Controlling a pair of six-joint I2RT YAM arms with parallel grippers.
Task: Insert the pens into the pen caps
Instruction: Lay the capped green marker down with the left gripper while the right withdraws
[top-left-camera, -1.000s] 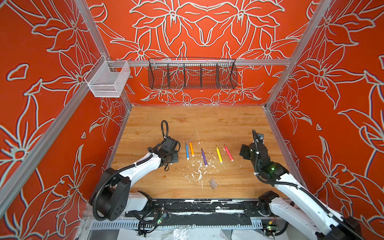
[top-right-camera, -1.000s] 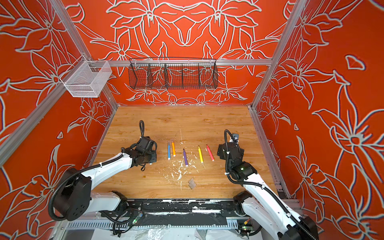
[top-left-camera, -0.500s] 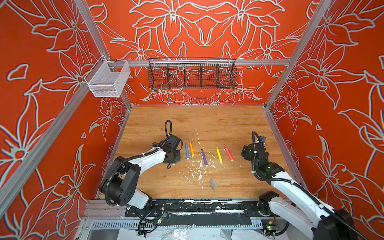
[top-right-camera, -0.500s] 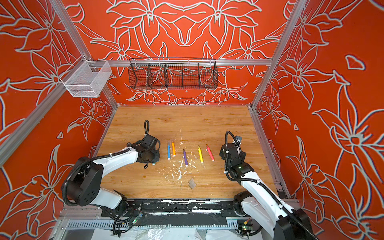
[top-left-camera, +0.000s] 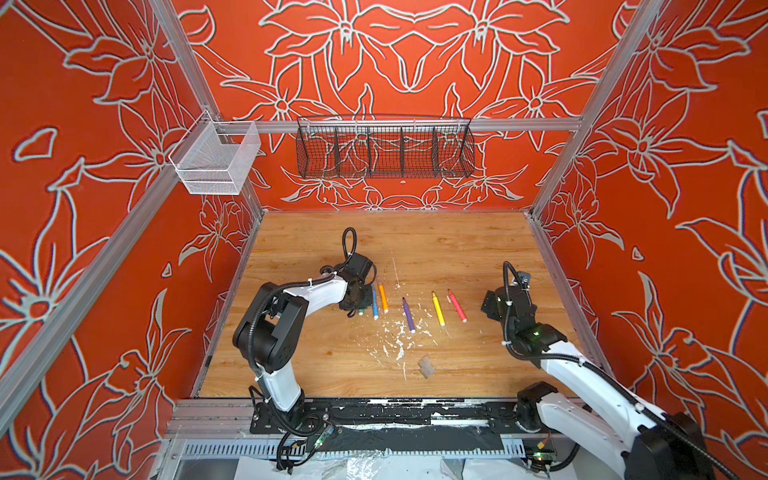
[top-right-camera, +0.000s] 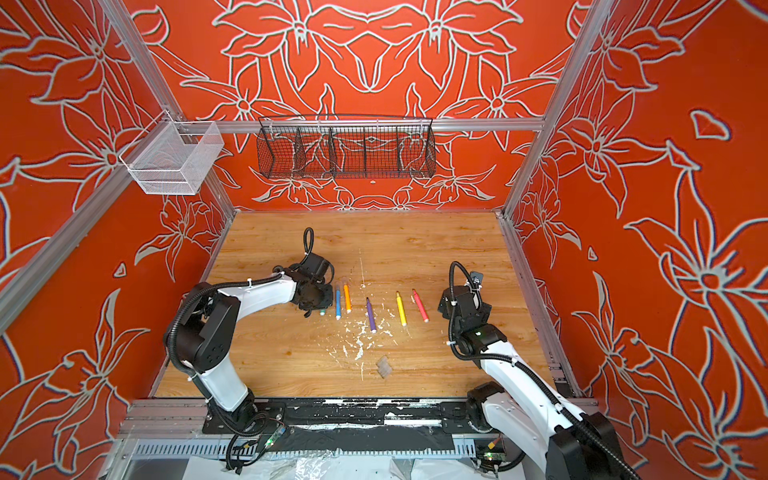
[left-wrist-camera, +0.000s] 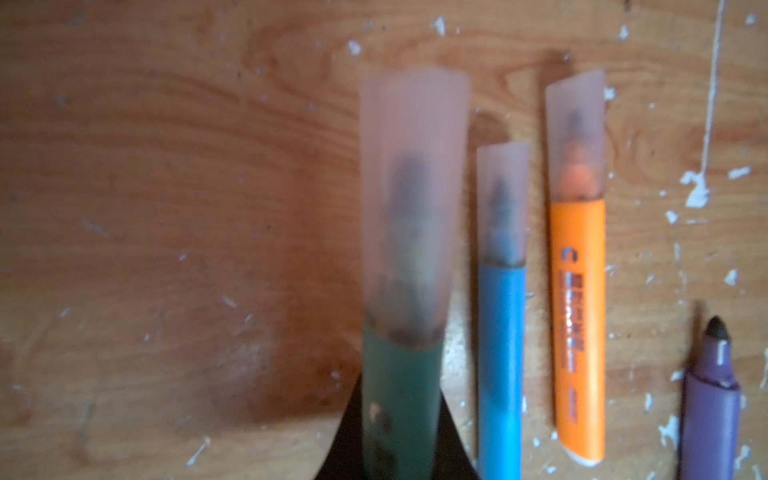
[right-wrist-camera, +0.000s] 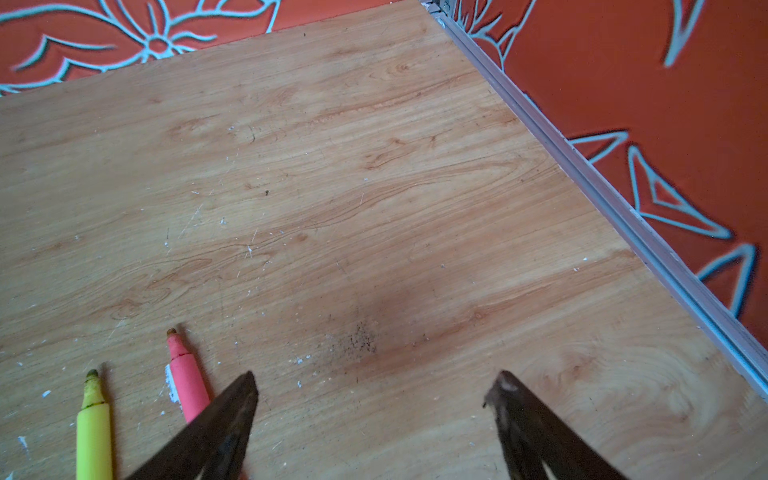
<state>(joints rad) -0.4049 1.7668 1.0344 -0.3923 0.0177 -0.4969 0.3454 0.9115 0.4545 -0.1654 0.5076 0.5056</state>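
Note:
My left gripper (top-left-camera: 356, 300) (left-wrist-camera: 399, 449) is shut on the green pen (left-wrist-camera: 397, 395), whose tip sits inside a clear pen cap (left-wrist-camera: 413, 187). It hangs low over the board, just left of the row of pens. The blue pen (top-left-camera: 375, 305) (left-wrist-camera: 500, 353) and the orange pen (top-left-camera: 383, 298) (left-wrist-camera: 577, 311) each wear a clear cap. The purple pen (top-left-camera: 408, 316) (left-wrist-camera: 710, 407), the yellow pen (top-left-camera: 437, 308) (right-wrist-camera: 94, 432) and the pink-red pen (top-left-camera: 457, 305) (right-wrist-camera: 187, 382) lie bare-tipped. My right gripper (top-left-camera: 492, 301) (right-wrist-camera: 376, 376) stands open and empty just right of the pink-red pen.
White paint flecks (top-left-camera: 399, 340) are scattered in front of the pens. A small greyish translucent piece (top-left-camera: 426, 368) lies near the front; too small to tell what it is. A black wire basket (top-left-camera: 384, 147) and a white mesh basket (top-left-camera: 216, 160) hang on the walls. The metal side rail (right-wrist-camera: 623, 208) runs close to the right gripper.
My left gripper has shifted a little right with the green pen, closer to the blue pen, as its elbow folded back. The right arm has sunk lower, its gripper still open.

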